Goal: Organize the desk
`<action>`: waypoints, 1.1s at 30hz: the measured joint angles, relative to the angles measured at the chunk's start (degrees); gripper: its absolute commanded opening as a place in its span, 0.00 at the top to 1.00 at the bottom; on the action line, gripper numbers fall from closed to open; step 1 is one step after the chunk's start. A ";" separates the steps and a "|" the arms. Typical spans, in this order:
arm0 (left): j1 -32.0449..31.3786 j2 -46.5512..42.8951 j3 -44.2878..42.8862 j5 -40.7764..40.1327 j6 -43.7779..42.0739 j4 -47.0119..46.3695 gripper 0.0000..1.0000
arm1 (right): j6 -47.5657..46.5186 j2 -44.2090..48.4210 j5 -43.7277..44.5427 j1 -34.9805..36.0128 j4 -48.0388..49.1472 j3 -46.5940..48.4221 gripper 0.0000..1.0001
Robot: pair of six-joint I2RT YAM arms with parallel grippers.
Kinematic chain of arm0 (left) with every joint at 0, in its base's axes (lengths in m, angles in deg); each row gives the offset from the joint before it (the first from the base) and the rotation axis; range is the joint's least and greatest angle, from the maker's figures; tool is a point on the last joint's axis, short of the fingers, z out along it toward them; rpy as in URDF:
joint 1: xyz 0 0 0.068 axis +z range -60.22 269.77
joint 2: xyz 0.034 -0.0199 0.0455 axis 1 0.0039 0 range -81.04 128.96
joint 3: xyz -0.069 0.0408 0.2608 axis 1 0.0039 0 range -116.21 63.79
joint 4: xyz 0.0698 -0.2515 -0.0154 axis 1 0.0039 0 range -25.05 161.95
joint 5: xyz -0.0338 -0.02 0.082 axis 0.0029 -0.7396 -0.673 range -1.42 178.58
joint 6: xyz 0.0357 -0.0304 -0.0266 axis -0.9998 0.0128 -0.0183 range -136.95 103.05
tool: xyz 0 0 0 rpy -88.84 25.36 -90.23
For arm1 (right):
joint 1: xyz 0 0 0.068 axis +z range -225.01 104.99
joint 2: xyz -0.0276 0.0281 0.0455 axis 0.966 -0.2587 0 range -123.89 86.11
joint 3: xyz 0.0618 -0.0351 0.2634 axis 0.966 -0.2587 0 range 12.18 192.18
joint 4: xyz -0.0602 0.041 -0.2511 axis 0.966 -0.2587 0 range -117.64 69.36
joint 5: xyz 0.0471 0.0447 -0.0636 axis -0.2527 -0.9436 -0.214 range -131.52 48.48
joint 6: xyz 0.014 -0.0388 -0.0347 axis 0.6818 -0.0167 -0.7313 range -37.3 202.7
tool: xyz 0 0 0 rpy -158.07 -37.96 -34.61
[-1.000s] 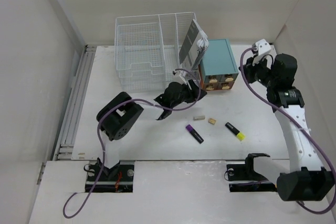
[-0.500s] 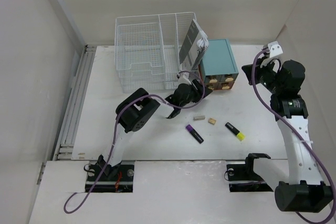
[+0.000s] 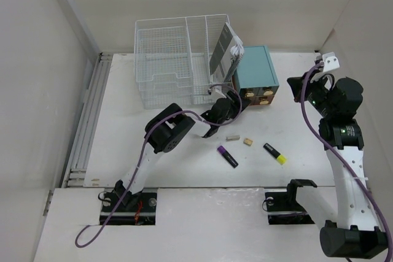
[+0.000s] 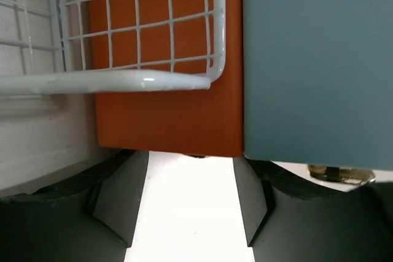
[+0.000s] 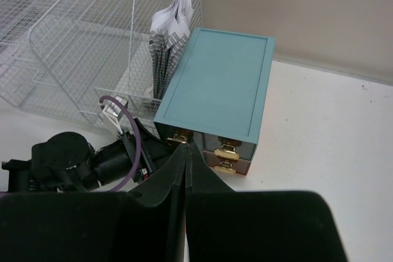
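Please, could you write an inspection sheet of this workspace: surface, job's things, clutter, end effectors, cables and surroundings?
Surface: white desk, metal rail along its left edge.
Job's things: wire-mesh organizer with papers in its right compartment; teal drawer box beside it.
Clutter: purple marker, black-yellow highlighter, two small blocks lying loose.
End effectors: left end effector open, empty, by the drawer box; right end effector shut, empty, raised.
Cables: purple cable on each arm.
Surroundings: white walls.

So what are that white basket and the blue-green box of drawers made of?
The basket looks like white-coated metal wire: thin glossy rods in a grid. The box has a matte teal shell, maybe painted wood or board, and shiny brass-looking drawer pulls; hard to be sure.
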 measured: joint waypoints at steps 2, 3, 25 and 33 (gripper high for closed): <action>-0.15 0.15 -0.37 -1.29 0.98 0.20 0.46 | 0.22 0.00 0.00 0.00 0.00 -0.02 1.00; -0.22 0.33 -0.50 -1.92 1.49 0.24 0.46 | 0.24 0.07 0.00 0.00 -0.02 -0.02 1.00; -4.76 0.92 0.07 -17.64 7.54 -0.72 0.80 | 0.85 1.44 0.00 -0.02 0.37 -0.98 1.00; -7.17 0.76 5.86 -17.90 8.66 -9.07 0.80 | 0.85 1.44 0.00 -0.02 0.37 -0.98 1.00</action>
